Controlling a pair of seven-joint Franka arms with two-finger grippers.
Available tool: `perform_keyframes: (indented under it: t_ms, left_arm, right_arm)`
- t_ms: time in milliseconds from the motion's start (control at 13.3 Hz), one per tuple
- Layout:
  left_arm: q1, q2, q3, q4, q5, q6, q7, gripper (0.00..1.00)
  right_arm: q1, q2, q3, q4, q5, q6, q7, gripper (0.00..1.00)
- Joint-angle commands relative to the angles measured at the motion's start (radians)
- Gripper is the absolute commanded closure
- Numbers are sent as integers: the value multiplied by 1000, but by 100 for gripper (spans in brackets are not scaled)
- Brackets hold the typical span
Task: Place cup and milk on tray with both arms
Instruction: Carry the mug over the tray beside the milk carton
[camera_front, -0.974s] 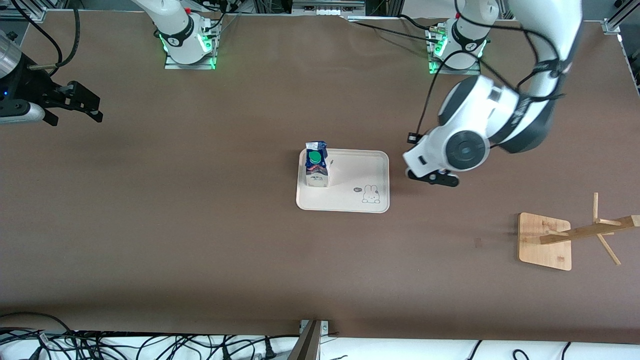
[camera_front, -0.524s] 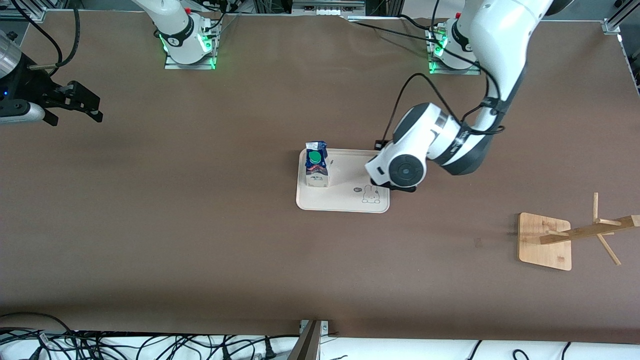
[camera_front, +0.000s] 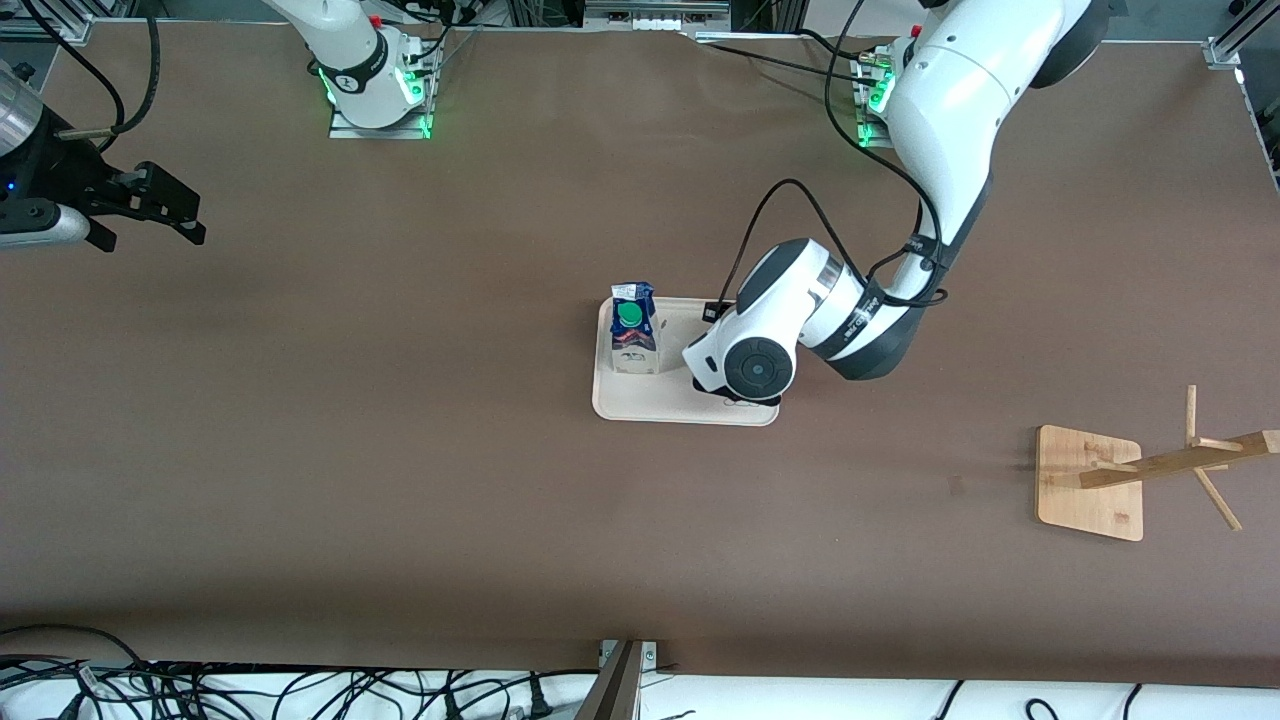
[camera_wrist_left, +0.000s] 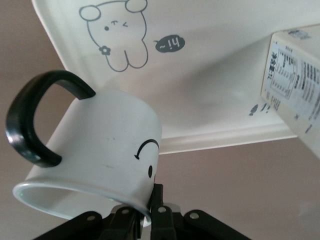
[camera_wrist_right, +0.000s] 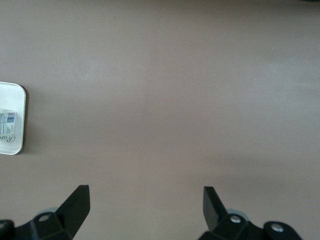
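The cream tray (camera_front: 640, 402) lies mid-table, and the milk (camera_front: 633, 338) stands upright on its end toward the right arm. My left arm's wrist (camera_front: 745, 370) hangs over the tray's rabbit corner and hides the gripper and cup in the front view. In the left wrist view my left gripper (camera_wrist_left: 152, 200) is shut on the rim of the white smiley cup (camera_wrist_left: 100, 160), which hangs tilted above the tray (camera_wrist_left: 210, 60) near its rabbit drawing, apart from the milk (camera_wrist_left: 295, 85). My right gripper (camera_front: 165, 210) waits open and empty (camera_wrist_right: 145, 197) over bare table at the right arm's end.
A wooden rack (camera_front: 1090, 483) with slanted pegs stands toward the left arm's end, nearer the front camera than the tray. Cables run along the table's front edge (camera_front: 300, 690). Brown table surface surrounds the tray.
My left arm has moved from just beside the tray to over the tray's rabbit corner, carrying the cup. The right arm has not moved.
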Motion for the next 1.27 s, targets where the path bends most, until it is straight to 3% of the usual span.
perform_keyframes:
  t_ms: [0, 300, 375, 450, 524, 899, 1199]
  left_arm:
    - [-63, 51, 12, 48, -21, 45, -67, 100]
    - [-71, 80, 29, 41, -19, 57, -66, 100]
    - [-69, 80, 29, 40, -19, 57, -64, 92]
    - [-65, 78, 29, 35, -16, 57, -54, 19]
    - [-65, 74, 29, 34, -18, 56, -52, 0]
    - [-60, 58, 28, 41, -24, 50, -64, 0]
    - [-40, -11, 29, 49, 16, 16, -53, 0]
  right_arm:
    - [-7, 6, 6, 19, 2, -7, -7, 0]
    - [-7, 6, 6, 18, 2, -7, -7, 0]
    - [-7, 6, 6, 18, 2, -7, -7, 0]
    - [-7, 6, 6, 19, 2, -7, -7, 0]
    - [-7, 6, 6, 18, 2, -7, -7, 0]
    - [-7, 6, 6, 19, 2, -7, -7, 0]
    - [-7, 6, 6, 18, 2, -7, -7, 0]
